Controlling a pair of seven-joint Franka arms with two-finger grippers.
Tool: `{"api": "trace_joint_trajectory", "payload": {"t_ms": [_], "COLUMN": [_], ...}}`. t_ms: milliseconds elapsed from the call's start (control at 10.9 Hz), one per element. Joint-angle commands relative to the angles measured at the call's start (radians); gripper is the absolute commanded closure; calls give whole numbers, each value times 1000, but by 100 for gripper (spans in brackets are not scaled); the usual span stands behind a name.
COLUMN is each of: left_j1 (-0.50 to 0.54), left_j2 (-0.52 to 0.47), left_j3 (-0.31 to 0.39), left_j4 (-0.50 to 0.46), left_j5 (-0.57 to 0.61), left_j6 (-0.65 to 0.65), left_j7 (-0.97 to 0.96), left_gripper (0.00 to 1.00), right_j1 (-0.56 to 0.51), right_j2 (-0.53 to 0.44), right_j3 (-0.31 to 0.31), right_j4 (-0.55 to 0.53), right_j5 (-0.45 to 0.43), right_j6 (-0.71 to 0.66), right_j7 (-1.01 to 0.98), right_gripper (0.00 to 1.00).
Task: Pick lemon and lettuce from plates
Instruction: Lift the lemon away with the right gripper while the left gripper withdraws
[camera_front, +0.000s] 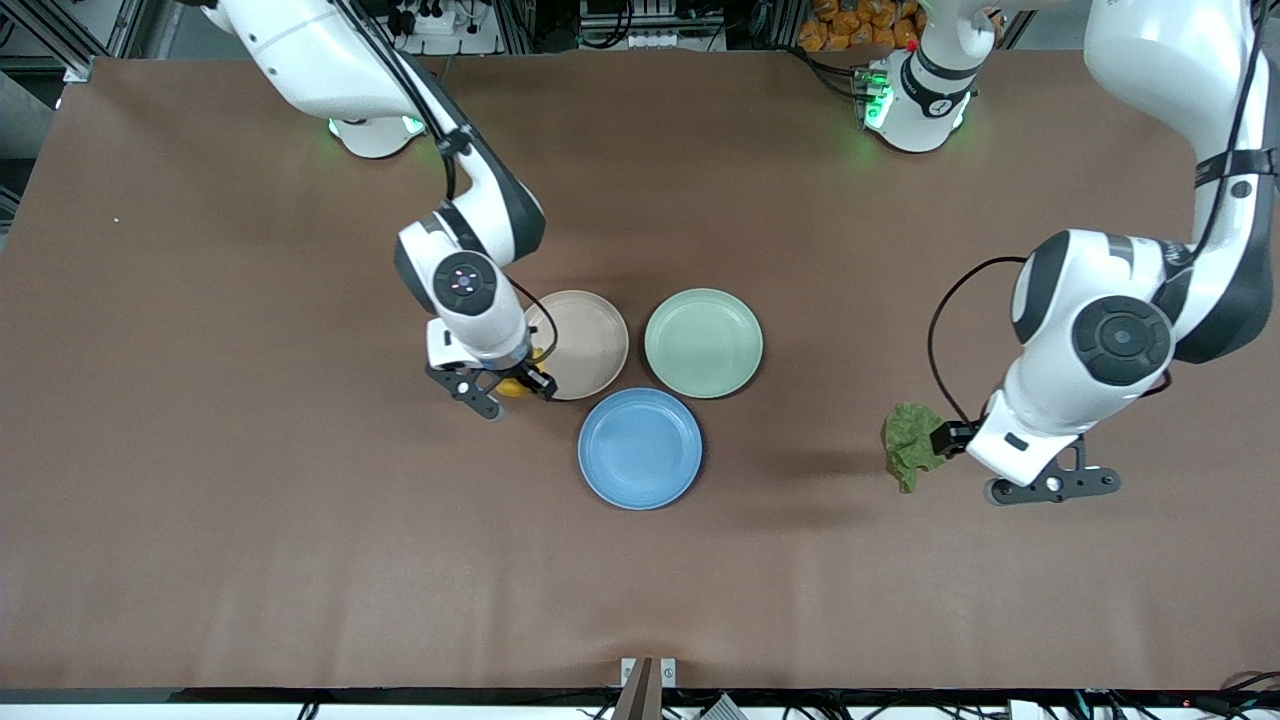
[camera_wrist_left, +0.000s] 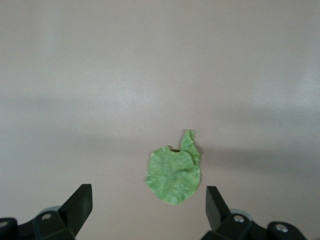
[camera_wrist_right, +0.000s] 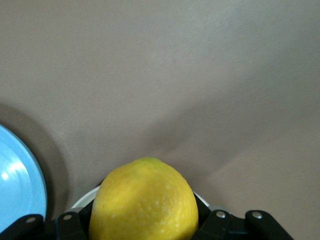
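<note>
The right gripper (camera_front: 510, 385) is closed on the lemon (camera_front: 516, 385), holding it just over the edge of the beige plate (camera_front: 585, 340) on the side toward the right arm's end of the table. In the right wrist view the lemon (camera_wrist_right: 145, 202) sits wedged between the fingers, with a sliver of the blue plate (camera_wrist_right: 17, 175) at the frame's edge. The beige plate and the green plate (camera_front: 703, 342) lie side by side near the middle of the table, both bare; the blue plate (camera_front: 640, 447) lies nearer the front camera, between them.

The lettuce (camera_front: 910, 440) is already off the plates, lying on the brown table (camera_front: 250, 500) toward the left arm's end. The left gripper (camera_front: 945, 440) hangs above it with its fingers spread wide and nothing between them; the left wrist view shows the leaf (camera_wrist_left: 175, 172) flat on the cloth between the open fingers (camera_wrist_left: 80, 202).

The likely trouble is the lemon. Its skin is rounded and smooth, so a shallow grip could let it squirt out and roll across the table, perhaps onto the blue plate. A fast swing or a drop from height would cause the same. The leaf looks light and limp; a low pass by the left arm could drag it.
</note>
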Motion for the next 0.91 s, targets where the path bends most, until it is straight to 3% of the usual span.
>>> {"api": "trace_joint_trajectory", "payload": {"t_ms": [0, 274, 548, 822], "left_j1": [28, 45, 68, 67], "left_j2": [-43, -86, -135, -223], "left_j3": [-8, -7, -8, -8], "left_j4": [-18, -16, -15, -15], "left_j5": [9, -62, -85, -134], "left_j6": [-12, -55, -104, -214], "left_j7": [83, 113, 160, 160], "left_gripper": [0, 0, 0, 0], "right_j1": [-72, -178, -267, -342], "right_j2": [-118, -237, -313, -357], "right_j3": [15, 14, 8, 6], "right_j4": [-18, -16, 14, 48], "right_j5": [96, 178, 183, 174], "right_j6": [-164, -374, -585, -695], "right_j7": [-184, -396, -554, -683], "right_gripper": [65, 65, 65, 65]}}
